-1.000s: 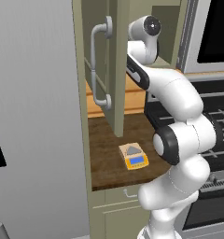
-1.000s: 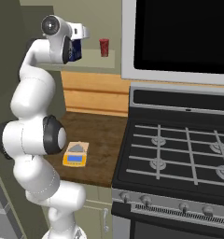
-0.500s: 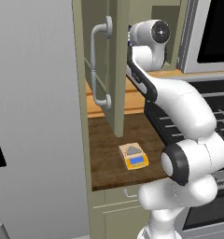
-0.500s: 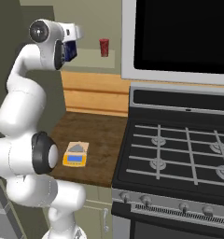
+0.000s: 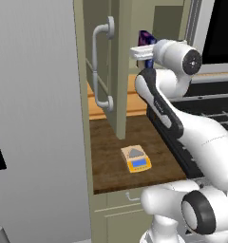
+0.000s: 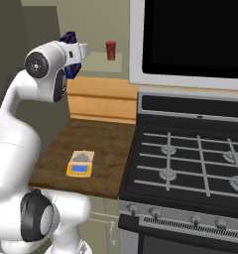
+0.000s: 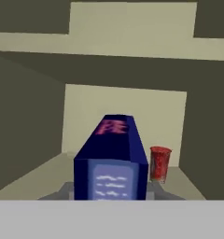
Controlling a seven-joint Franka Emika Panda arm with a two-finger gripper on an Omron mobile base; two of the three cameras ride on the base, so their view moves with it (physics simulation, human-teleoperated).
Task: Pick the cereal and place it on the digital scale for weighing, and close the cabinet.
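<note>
One second on, my claw (image 6: 80,51) has drawn back out of the cabinet (image 5: 117,66) with the cereal (image 7: 112,161) clamped between its fingers, clear of the red cup (image 6: 110,50) behind, so I judge lowering to the digital scale (image 5: 136,158) on the surface (image 5: 111,161) comes next.

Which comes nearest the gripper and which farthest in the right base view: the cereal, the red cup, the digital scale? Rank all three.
1. The cereal: at the gripper, just in front of the cabinet.
2. The red cup: on the shelf, to the cereal's right.
3. The digital scale: far below on the wooden counter.
</note>
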